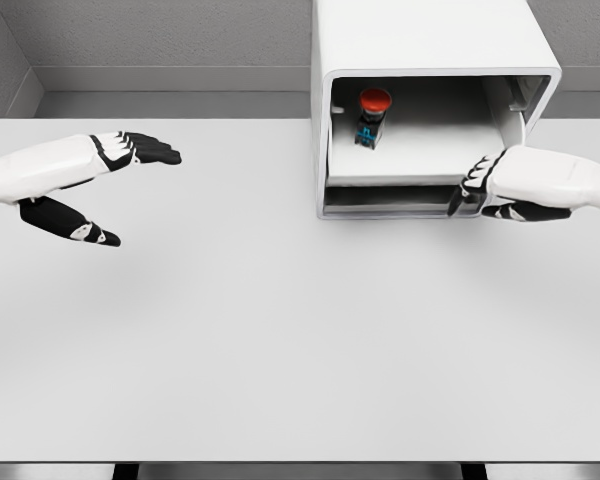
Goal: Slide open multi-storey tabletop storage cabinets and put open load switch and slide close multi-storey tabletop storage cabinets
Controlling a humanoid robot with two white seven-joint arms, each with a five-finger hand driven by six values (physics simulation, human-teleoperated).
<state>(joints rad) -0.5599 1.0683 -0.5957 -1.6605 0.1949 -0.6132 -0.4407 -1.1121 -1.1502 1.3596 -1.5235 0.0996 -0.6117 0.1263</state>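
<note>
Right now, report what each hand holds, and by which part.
The left hand is open above the table and holds nothing. The right hand has its fingers at the front edge of the cabinet's drawer; a closed grip cannot be confirmed.

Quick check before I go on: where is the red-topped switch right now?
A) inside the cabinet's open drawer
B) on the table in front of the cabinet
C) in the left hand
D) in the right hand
A: the red-topped switch stands inside the cabinet on the open drawer, while the left hand is open and empty and the right hand rests at the drawer's front edge.
</note>
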